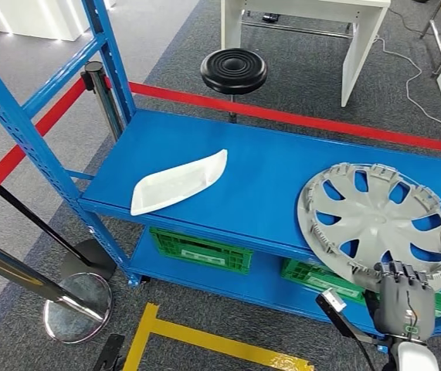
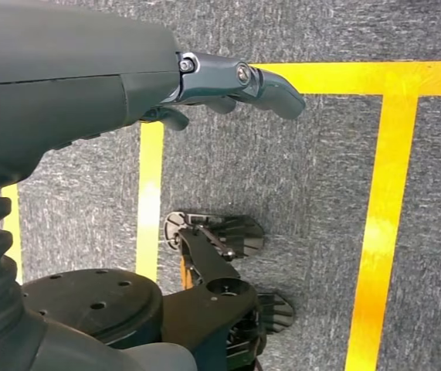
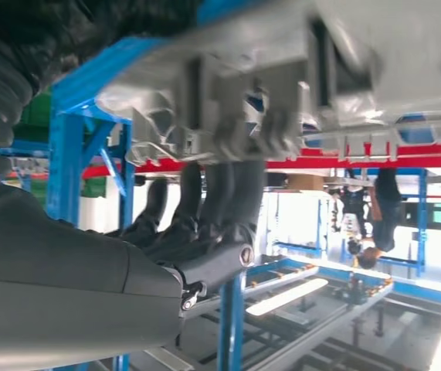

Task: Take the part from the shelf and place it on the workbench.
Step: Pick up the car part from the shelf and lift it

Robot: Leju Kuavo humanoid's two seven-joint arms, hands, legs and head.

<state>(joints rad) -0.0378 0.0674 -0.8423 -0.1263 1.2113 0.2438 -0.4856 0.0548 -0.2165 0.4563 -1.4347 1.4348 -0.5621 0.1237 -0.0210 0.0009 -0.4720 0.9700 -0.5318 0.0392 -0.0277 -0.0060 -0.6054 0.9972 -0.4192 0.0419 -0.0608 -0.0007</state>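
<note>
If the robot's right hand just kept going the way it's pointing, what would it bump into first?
Probably the grey wheel cover. In the head view the right hand points up at its near rim, and the wrist view shows the fingers already at that rim, seemingly touching. Whether they grip it is unclear.

From the head view, my right hand [image 1: 405, 297] covers the near rim of the grey wheel cover [image 1: 375, 220], so I can't tell whether its fingers grip it. The right wrist view is blurred. The shelf [image 1: 264, 166] runs off the right edge.
</note>
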